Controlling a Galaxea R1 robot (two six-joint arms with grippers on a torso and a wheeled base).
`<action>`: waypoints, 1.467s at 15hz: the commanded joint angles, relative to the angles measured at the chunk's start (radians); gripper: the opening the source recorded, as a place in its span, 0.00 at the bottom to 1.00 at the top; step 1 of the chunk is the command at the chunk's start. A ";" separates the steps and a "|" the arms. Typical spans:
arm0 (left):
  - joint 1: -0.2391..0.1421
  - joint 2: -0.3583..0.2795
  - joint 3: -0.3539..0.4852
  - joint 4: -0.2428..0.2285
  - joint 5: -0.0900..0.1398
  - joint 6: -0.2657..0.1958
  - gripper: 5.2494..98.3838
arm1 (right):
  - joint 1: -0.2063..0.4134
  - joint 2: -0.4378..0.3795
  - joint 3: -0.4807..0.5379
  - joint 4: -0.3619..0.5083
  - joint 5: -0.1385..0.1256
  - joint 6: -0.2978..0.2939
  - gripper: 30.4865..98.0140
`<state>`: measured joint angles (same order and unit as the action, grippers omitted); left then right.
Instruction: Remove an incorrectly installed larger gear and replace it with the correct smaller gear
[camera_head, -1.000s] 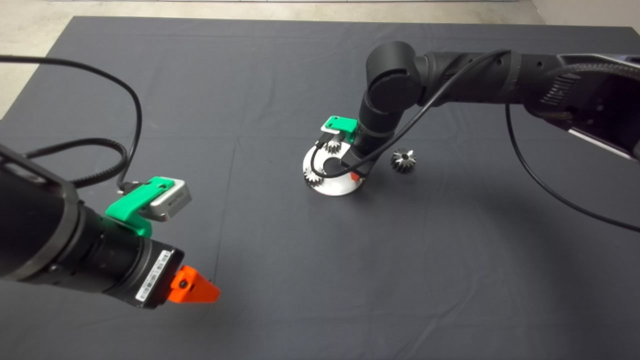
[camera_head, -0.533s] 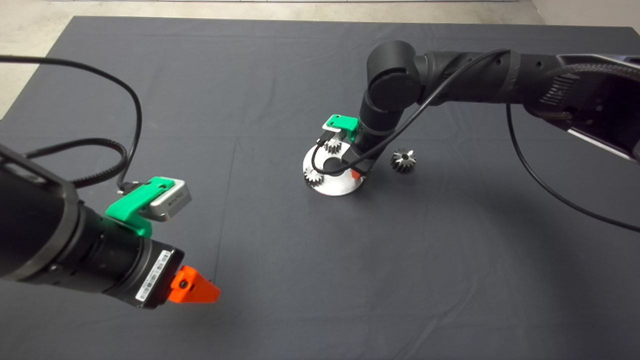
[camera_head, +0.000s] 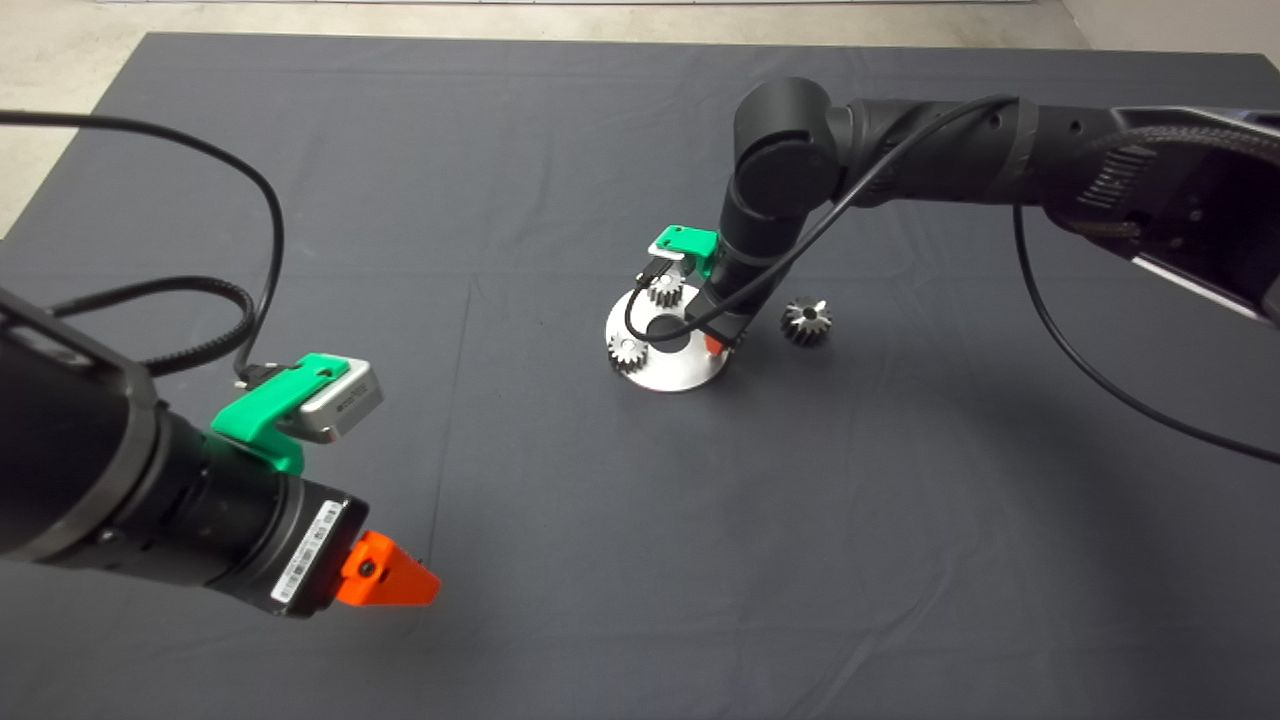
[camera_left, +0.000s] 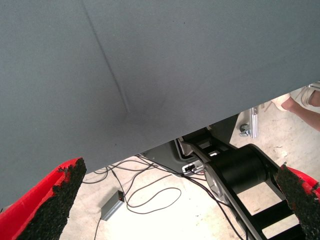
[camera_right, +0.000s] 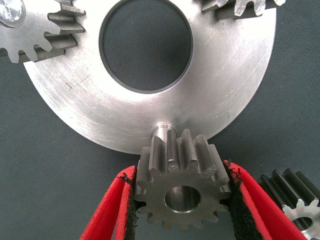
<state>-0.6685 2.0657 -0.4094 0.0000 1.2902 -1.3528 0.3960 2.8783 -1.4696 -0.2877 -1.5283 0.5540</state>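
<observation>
The right gripper (camera_right: 182, 197) clamps the small dark grey flat-faced smaller gear (camera_right: 181, 187) over a short pin (camera_right: 161, 131) at the round steel plate's (camera_right: 220, 90) rim. The shiny larger gear (camera_head: 806, 320) lies on the dark mat (camera_head: 500, 200) just beside the plate. The left gripper (camera_left: 175, 200) hangs wide open over the mat's near-left part.

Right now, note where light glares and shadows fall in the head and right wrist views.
Head view: the steel plate gleams brightest, and the right arm casts a soft-edged shadow on the mat. Right wrist view: streaky sheen across the plate; the smaller gear, gripped by the right pincer, is evenly lit.
</observation>
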 joint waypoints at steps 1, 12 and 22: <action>-0.010 -0.003 0.012 -0.015 0.001 -0.002 1.00 | 0.011 0.014 0.009 -0.016 -0.130 0.003 0.13; -0.010 -0.003 0.012 -0.015 0.001 -0.003 1.00 | 0.011 0.025 0.009 -0.018 -0.130 0.006 0.13; -0.010 -0.003 0.012 -0.015 0.001 -0.003 1.00 | 0.009 0.019 0.006 -0.019 -0.130 0.006 0.14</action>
<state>-0.6685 2.0657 -0.4094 0.0000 1.2898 -1.3528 0.3815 2.8923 -1.4691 -0.2889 -1.5309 0.5551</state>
